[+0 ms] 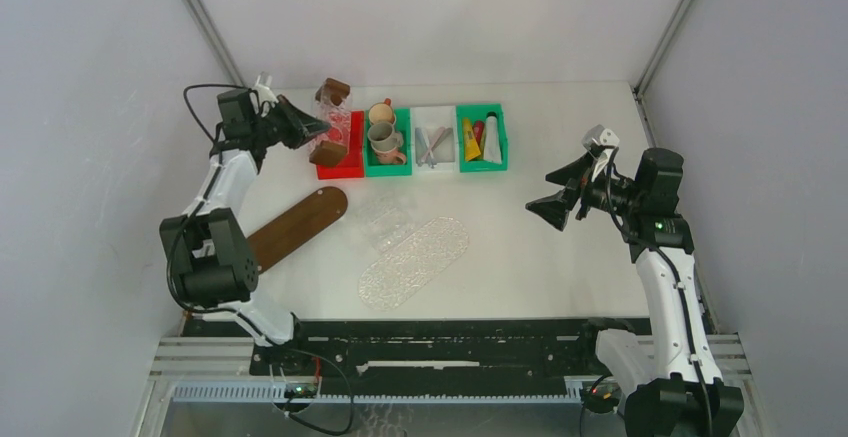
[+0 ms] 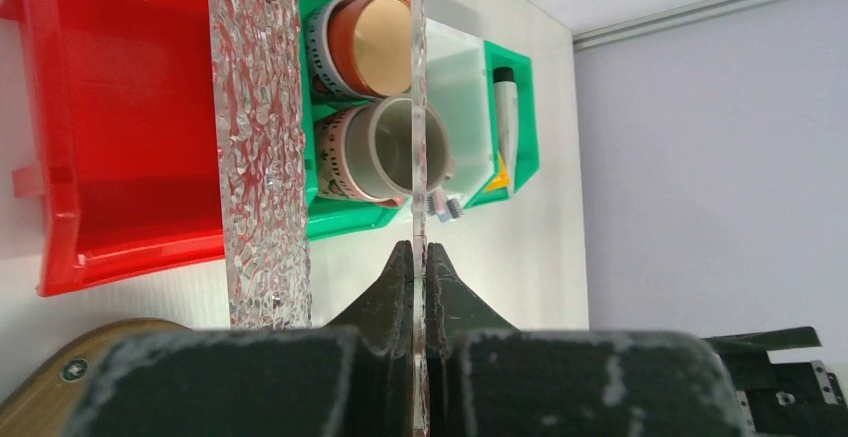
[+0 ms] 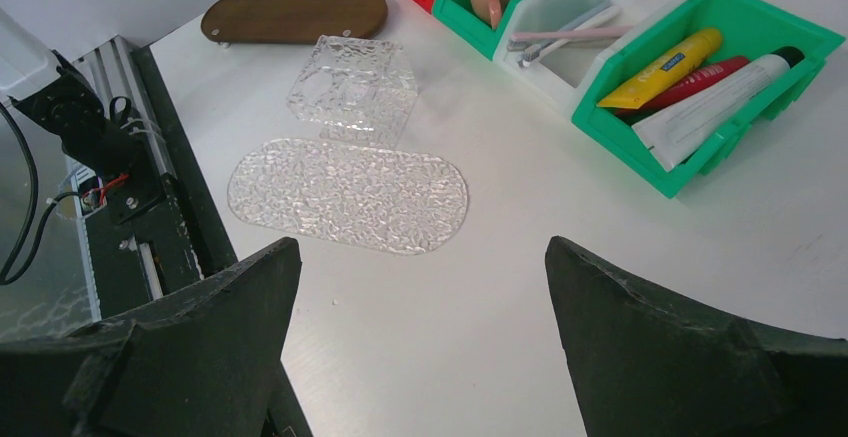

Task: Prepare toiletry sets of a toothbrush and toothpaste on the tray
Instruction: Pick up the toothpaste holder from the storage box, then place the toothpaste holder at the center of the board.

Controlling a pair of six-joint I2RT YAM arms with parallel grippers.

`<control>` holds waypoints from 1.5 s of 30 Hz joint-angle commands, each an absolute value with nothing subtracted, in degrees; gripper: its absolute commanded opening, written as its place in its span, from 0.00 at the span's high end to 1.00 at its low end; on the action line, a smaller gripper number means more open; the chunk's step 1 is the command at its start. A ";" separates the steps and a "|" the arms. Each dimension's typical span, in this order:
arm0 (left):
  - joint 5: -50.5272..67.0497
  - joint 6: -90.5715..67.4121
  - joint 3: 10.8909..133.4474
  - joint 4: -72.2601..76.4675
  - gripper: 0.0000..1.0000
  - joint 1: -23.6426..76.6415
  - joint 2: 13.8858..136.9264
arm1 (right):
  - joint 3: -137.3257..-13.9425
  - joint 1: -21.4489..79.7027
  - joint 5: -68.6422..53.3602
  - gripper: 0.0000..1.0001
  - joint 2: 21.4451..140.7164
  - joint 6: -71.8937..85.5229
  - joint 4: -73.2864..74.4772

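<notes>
Pink and pale toothbrushes [image 1: 432, 142] lie in the white bin and also show in the right wrist view [image 3: 570, 37]. Yellow [image 3: 660, 65], red [image 3: 705, 77] and white [image 3: 715, 107] tubes lie in the right green bin [image 1: 482, 162]. A clear oval textured tray [image 1: 415, 262] lies mid-table, with a wooden oval tray [image 1: 298, 225] to its left. My left gripper [image 1: 318, 127] is shut on one wall [image 2: 418, 107] of a clear textured box with wooden parts [image 1: 335, 122], held at the red bin [image 1: 340, 165]. My right gripper [image 1: 555, 194] is open and empty above the bare table, right of the clear tray.
A green bin [image 1: 385, 165] holds four mugs [image 2: 385, 147]. A clear square textured holder [image 1: 385, 219] lies just beyond the clear oval tray and shows in the right wrist view [image 3: 355, 87]. The bins stand in a row at the back of the table.
</notes>
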State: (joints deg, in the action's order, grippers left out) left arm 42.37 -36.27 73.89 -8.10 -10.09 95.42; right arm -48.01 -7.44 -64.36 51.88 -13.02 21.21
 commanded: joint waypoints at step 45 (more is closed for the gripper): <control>25.07 -54.88 44.44 31.91 1.00 31.16 56.08 | -47.50 -6.97 -79.43 0.00 52.49 -4.04 14.32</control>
